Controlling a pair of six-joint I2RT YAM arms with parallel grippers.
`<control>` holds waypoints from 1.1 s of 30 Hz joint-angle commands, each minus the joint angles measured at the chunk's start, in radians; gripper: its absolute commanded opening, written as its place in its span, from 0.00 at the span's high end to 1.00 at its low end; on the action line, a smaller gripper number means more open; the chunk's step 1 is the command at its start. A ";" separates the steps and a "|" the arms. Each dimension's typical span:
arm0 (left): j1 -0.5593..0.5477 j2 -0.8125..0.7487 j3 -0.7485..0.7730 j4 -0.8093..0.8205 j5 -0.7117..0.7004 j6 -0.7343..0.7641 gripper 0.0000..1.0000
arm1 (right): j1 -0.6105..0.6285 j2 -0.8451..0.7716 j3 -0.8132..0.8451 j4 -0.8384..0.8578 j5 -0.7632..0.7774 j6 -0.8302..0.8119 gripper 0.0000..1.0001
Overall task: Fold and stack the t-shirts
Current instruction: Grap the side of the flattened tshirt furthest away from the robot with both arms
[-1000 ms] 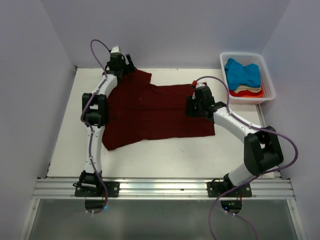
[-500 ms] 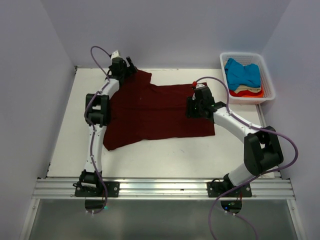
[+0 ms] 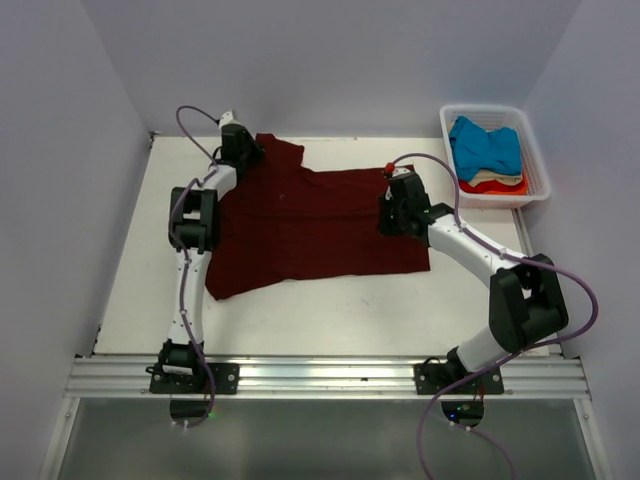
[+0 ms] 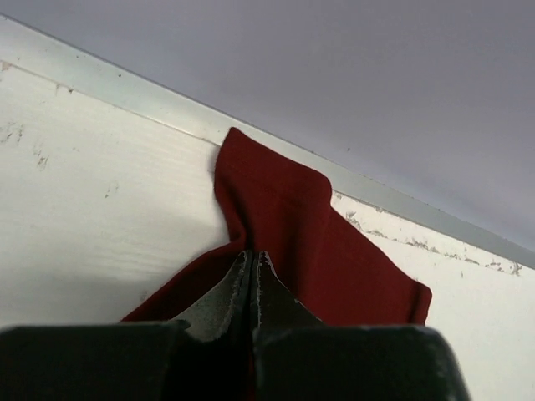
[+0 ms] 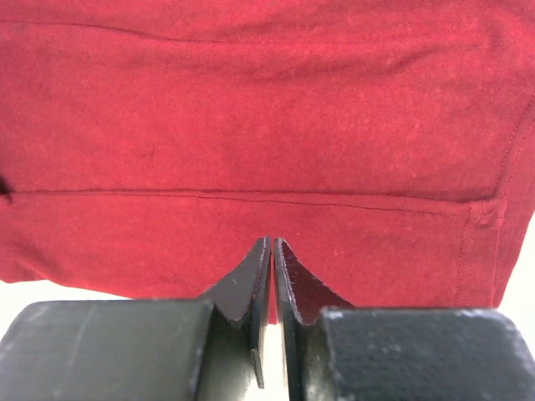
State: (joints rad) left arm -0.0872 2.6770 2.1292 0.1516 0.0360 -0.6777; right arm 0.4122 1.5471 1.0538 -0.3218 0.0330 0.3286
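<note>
Left gripper (image 3: pixel 240 148) now nearer, jaws tight on maroon t-shirt (image 3: pixel 320 220) sleeve.

Top external camera: looks down from above and behind both arm bases, covering the whole flat white table (image 3: pixel 300 310). Left wrist camera: sights closely along the left gripper (image 4: pixel 252 255); right wrist camera, along the right gripper (image 5: pixel 272 244). All views share the dark maroon cloth t-shirt (image 3: pixel 310 220).

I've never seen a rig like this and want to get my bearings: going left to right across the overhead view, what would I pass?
left gripper → maroon t-shirt → right gripper → white basket holding a blue t-shirt
</note>
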 commanded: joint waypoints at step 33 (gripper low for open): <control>0.055 -0.463 -0.394 0.031 0.174 0.058 1.00 | -0.243 0.864 1.031 -0.280 0.101 0.099 0.37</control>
State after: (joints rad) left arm -0.0406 2.2993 1.7470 0.1642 0.1635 -0.6476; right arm 0.1787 2.3840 2.0247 -0.5823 0.1417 0.4290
